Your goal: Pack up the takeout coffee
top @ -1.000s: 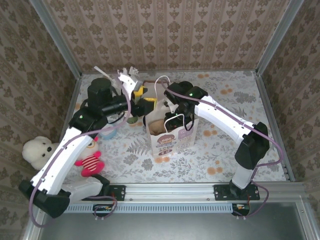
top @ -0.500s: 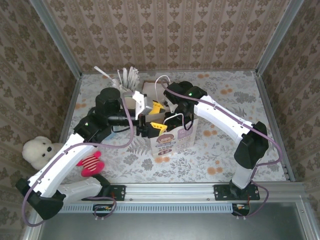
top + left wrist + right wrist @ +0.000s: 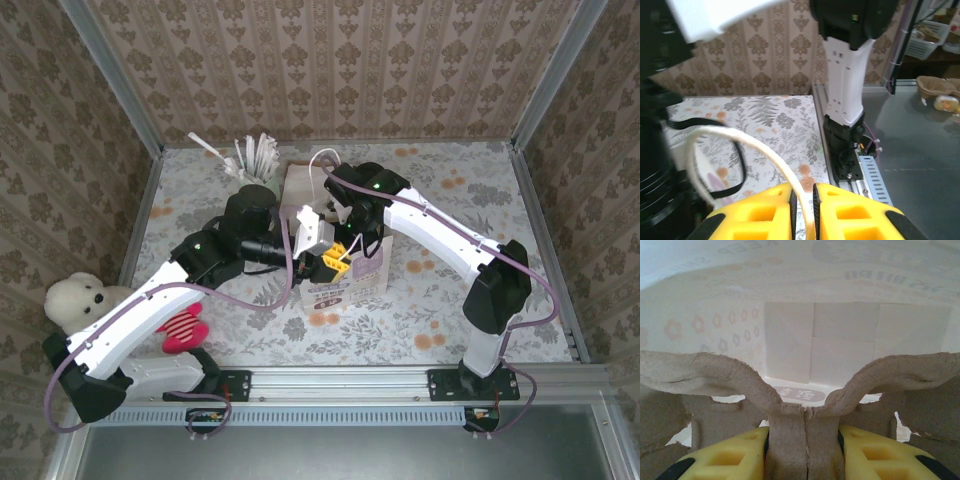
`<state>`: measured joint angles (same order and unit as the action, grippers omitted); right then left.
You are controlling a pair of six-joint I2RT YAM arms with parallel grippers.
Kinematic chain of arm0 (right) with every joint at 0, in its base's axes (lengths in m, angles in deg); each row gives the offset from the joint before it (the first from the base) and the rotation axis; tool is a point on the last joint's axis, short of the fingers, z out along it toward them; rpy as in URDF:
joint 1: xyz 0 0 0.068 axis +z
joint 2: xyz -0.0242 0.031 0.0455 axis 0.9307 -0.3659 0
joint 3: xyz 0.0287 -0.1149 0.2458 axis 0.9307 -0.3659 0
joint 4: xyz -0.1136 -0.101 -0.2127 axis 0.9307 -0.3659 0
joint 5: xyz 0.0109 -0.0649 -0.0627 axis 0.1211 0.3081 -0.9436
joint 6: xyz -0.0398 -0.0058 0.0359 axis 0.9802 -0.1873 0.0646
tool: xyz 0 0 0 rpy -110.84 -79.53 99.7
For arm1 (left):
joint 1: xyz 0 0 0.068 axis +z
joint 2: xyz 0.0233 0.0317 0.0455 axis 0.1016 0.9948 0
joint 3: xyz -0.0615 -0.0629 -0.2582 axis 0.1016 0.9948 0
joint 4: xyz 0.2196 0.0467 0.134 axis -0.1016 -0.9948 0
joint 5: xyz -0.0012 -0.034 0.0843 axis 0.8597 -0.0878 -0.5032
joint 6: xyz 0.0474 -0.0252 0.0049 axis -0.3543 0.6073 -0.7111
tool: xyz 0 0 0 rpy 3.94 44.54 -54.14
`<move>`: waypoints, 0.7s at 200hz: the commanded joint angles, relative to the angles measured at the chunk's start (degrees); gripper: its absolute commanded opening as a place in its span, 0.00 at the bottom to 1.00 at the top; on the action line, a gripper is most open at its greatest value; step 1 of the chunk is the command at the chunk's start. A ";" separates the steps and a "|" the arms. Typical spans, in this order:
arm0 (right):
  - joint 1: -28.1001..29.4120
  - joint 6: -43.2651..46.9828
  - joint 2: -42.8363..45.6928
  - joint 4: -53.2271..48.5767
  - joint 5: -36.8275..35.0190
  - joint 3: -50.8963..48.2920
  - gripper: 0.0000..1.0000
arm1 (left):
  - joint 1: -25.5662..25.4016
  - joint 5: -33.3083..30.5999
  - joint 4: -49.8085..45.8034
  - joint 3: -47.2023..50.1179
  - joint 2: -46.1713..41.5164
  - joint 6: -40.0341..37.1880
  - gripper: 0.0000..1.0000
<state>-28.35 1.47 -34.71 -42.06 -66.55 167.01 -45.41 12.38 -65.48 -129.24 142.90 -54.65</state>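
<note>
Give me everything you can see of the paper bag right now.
The paper bag stands upright on the table, mouth open upward. It looks like pale paper, white inside, with a cartoon print on its near face. A white cord handle arches from it, running between the left gripper's open fingers. The right gripper reaches inside, clamped on a brown pulp cup carrier within its walls.

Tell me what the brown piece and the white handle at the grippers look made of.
Brown piece in the right gripper: likely moulded paper pulp, matte, fibrous, ragged-edged. White handle at the left gripper: smooth cord, maybe twisted paper; unclear.
</note>
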 commanded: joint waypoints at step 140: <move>0.93 -1.60 0.23 4.93 -2.39 -5.74 0.36 | 0.75 -6.30 3.77 -0.07 -4.25 1.77 0.60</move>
<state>-28.03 -1.37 -37.03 -39.63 -65.90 163.16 -48.06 9.63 -68.73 -131.45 143.75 -60.03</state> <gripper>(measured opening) 0.363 0.499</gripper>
